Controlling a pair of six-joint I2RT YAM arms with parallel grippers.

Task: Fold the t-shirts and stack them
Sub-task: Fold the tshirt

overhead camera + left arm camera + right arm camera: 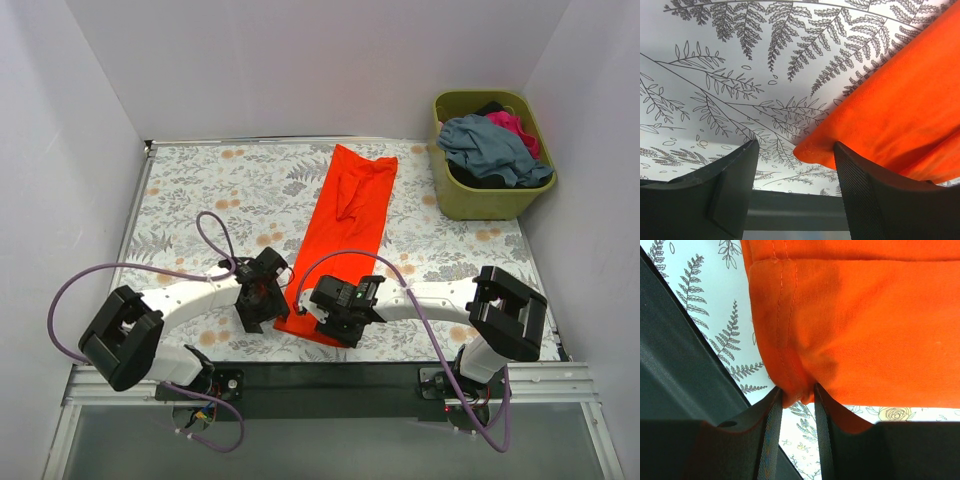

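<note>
The bright orange-red t-shirt lies on the flowered table cover, folded into a long narrow strip that runs from the far middle toward the near edge. My right gripper is at the strip's near end; in the right wrist view it is partly open around a bunched bit of the stitched hem. My left gripper sits at the strip's near left corner. In the left wrist view it stands open, with the orange corner between the fingers, close to the right finger.
An olive-green basket stands at the far right and holds a slate grey-blue t-shirt, a magenta-pink one and dark cloth. White walls close in the table on three sides. A black rail runs along the near edge.
</note>
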